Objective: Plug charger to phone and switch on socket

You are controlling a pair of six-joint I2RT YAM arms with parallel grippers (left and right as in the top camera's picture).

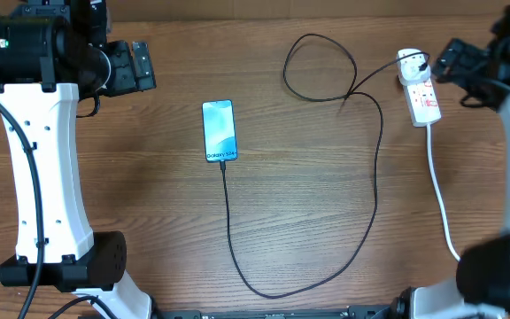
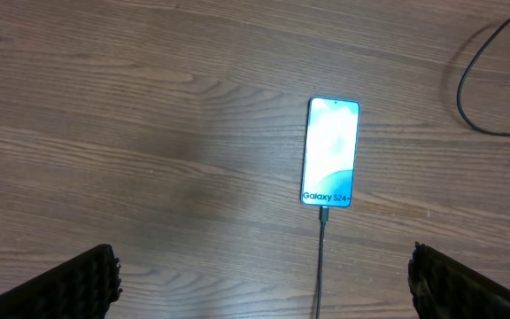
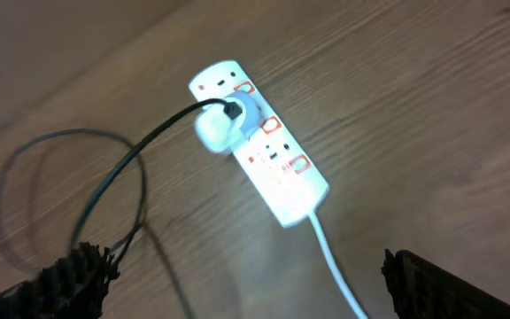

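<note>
The phone (image 1: 220,130) lies flat on the wooden table, screen up, reading "Galaxy S24+"; it also shows in the left wrist view (image 2: 330,152). The charger cable (image 1: 374,186) runs from the phone's bottom edge in a long loop to a white plug adapter (image 1: 409,62) in the socket (image 1: 422,99), a white power strip with red switches, also in the right wrist view (image 3: 277,164). The connector tip sits at the phone's port (image 2: 324,211). My left gripper (image 2: 259,279) is open, raised at the far left. My right gripper (image 3: 251,279) is open above the socket.
A thick white cord (image 1: 441,204) runs from the socket toward the table's front right. The cable makes a loop (image 1: 319,66) at the back middle. The arms reach in from the front edge.
</note>
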